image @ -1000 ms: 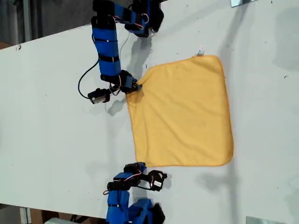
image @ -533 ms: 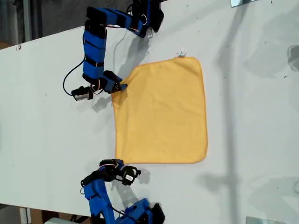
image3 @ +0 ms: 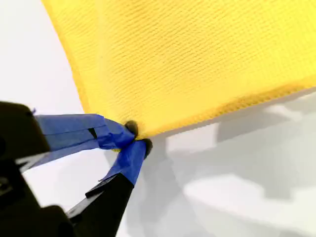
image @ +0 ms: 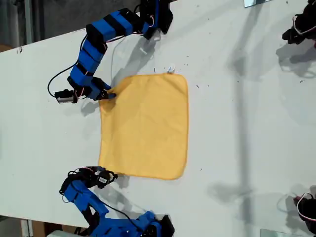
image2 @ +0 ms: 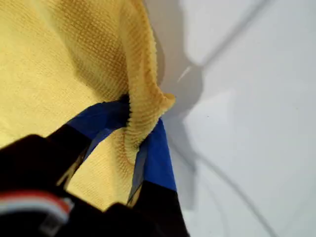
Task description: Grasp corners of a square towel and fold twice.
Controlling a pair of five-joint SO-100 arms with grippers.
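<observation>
**Towel pinched at two corners, first fold pending**

The square towel (image: 144,126) lies flat on the counter (image: 247,123). My first gripper (image2: 140,131) and my second gripper (image3: 131,140) each pinch a hemmed corner. Advice: lift both evenly and carry them over to the free edge, tag (image: 171,69) side. Other arms (image: 301,27) sit well beyond that edge; nothing blocks.

The square towel (image: 144,126) is soft yellow-orange cloth with a fine, matt waffle-like weave (image3: 197,59) and a stitched hem (image2: 140,74) that looks slightly fuzzy. A small white tag (image: 171,69) sits at one corner. The bench (image: 247,123) is smooth, matt white. The pincer fingertips (image3: 126,160) are wrapped in blue tape over black plastic; the arm links (image: 91,54) look like blue plastic.
</observation>
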